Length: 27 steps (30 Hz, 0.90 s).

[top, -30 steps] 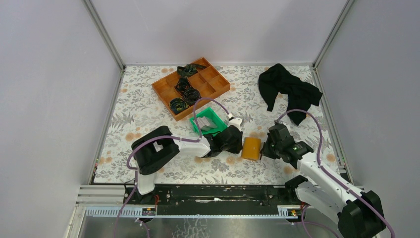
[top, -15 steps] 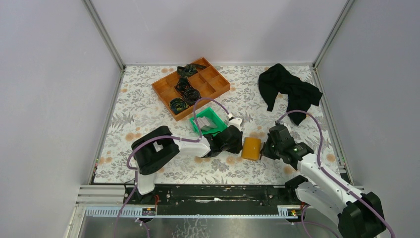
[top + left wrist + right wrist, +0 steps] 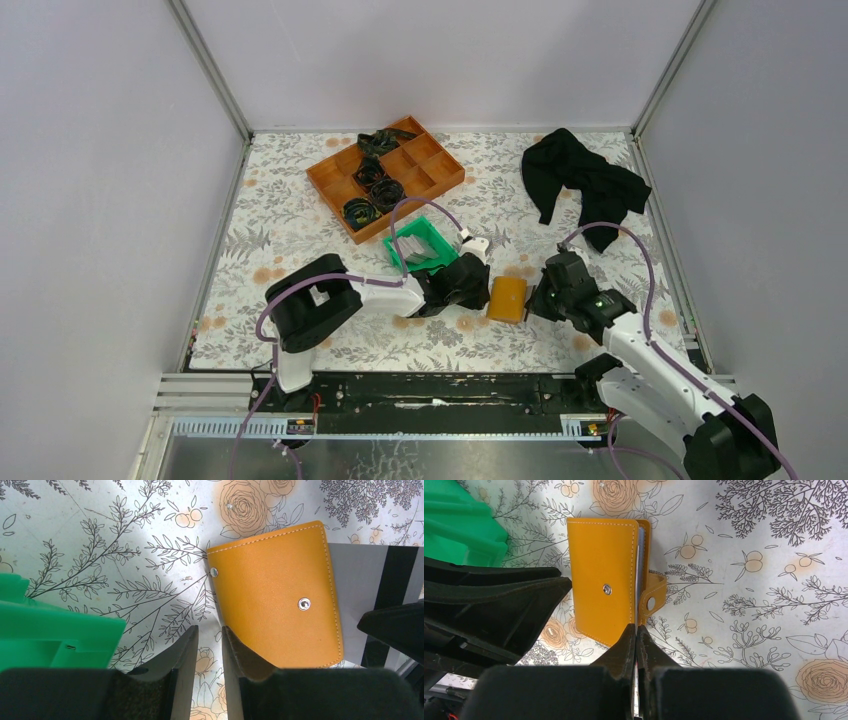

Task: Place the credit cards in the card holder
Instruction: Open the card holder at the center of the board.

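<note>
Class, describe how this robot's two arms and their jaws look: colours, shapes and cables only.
The left arm and right arm both have white links between bulky black joint housings, with a purple cable looping along each. In the wrist views, the left gripper and right gripper end in black, wedge-shaped jaws lined inside with dark, rough-textured pads.

- No lettering, brand name, number or sign can be read in any of the three views.
- Card holder [image 3: 275,595]: the orange face carries only a line of stitching and two metal snap studs; nothing is printed on it.
- Credit card [image 3: 356,580]: a pale grey face crossed by one black stripe, with no print that can be made out.
- Green bin [image 3: 55,630]: plain moulded plastic, unmarked where it shows.
</note>
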Tool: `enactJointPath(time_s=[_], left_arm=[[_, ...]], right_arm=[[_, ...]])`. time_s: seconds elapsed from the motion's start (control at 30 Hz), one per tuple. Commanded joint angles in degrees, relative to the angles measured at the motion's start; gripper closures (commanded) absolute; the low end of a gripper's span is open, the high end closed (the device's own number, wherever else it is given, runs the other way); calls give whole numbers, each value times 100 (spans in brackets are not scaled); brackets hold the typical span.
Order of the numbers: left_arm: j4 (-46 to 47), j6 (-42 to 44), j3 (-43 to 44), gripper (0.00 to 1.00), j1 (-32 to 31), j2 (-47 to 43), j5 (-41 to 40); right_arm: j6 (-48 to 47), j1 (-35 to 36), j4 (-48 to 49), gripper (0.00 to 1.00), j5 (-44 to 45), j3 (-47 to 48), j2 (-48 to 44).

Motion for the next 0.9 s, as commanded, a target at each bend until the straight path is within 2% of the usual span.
enactJointPath(time_s=[0.0, 0.87], left_arm=[[-941, 96, -343, 68, -56, 449, 196], [-883, 114, -462, 68, -55, 417, 228]], right_arm=[[57, -43, 101, 100, -97, 139, -193], [404, -40, 740, 100, -394, -390, -513]])
